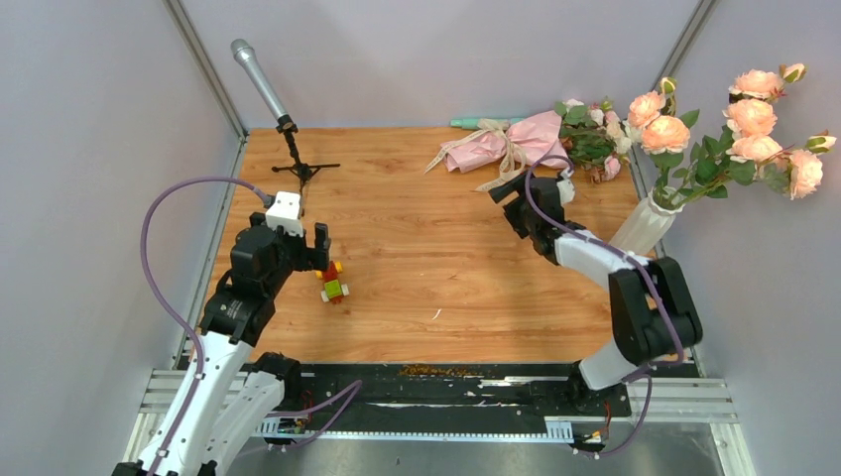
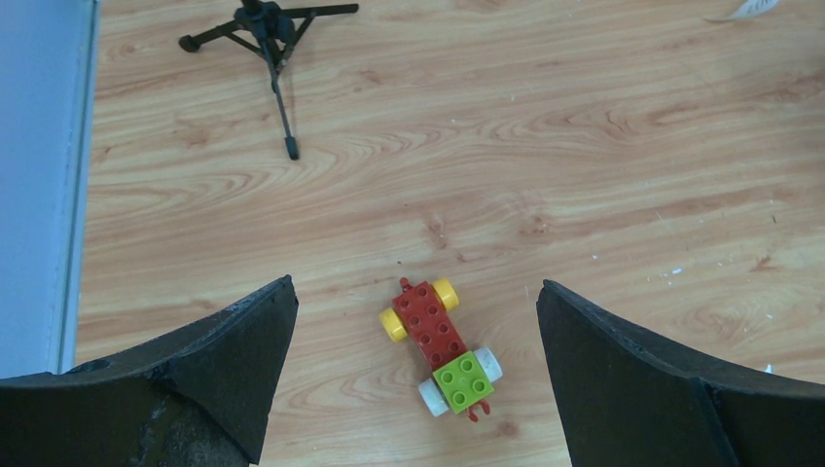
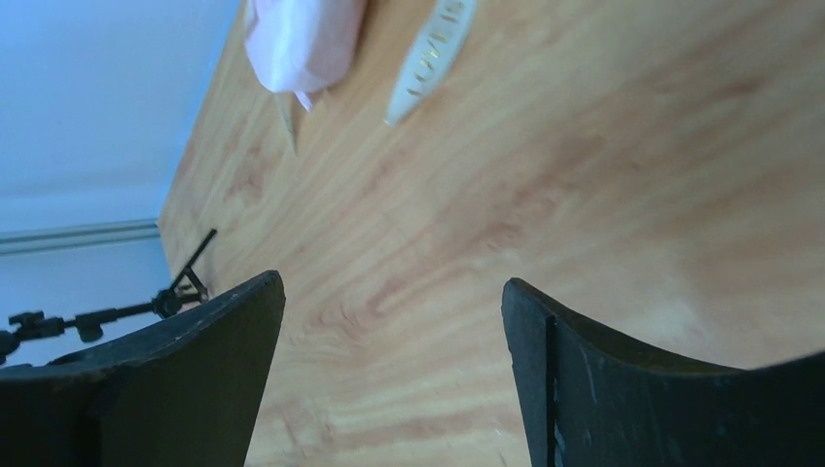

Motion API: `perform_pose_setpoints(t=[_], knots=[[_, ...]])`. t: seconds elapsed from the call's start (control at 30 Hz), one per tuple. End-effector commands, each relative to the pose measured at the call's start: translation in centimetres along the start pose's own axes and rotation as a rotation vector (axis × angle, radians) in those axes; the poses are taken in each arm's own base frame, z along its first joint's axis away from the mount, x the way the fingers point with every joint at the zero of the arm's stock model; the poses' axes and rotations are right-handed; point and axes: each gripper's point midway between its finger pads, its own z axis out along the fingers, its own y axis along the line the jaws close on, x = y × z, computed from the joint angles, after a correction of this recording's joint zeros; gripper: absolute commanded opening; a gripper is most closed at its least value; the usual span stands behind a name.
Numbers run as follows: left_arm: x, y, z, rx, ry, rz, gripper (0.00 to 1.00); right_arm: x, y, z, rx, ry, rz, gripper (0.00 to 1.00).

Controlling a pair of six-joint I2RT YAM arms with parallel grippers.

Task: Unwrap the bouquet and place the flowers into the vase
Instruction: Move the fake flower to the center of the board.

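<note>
The bouquet (image 1: 526, 139) lies on its side at the far right of the wooden table (image 1: 417, 228), still wrapped in pink crinkled paper (image 1: 491, 147) and tied with a cream ribbon (image 1: 512, 157). Its small flowers (image 1: 590, 141) point toward the ribbed white vase (image 1: 645, 223). The vase stands at the right edge and holds large peach roses (image 1: 754, 119) on leafy branches. The right gripper (image 1: 504, 188) hangs just in front of the ribbon tails, jaws spread with nothing between them; its wrist view shows bare wood, the paper's edge (image 3: 302, 39) and a lettered ribbon end (image 3: 433, 58). Well apart, the left gripper (image 2: 416, 284) hovers wide open above a toy brick car (image 2: 443, 345). A microphone on a tripod stand (image 1: 298, 169) sits at the far left.
</note>
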Motion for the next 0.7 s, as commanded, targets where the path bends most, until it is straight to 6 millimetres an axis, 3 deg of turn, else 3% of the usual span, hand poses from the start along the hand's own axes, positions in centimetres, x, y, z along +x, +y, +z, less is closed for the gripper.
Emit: perform_pose_setpoints(t=[0.0,0.27,0.47,0.67], knots=[[-1.5,-0.6,-0.2,0.014,-0.040,0.028,1.00,-3.0,5.0,3.9,-0.067,-0.140,0.062,0.81],[-1.3,-1.6,-0.3,0.047,-0.048,0.033,1.00,-3.6,8.7,10.9,-0.061,-0.215,0.114,0.80],[-1.3,-1.5,-0.2,0.042,-0.049,0.037,1.00,-3.7,8.5,15.7,0.008,-0.242,0.150,0.85],[-1.2,-1.5,-0.1,0.041,-0.047,0.042,1.00,-3.7,7.1,18.4,0.078,-0.263,0.220,0.87]])
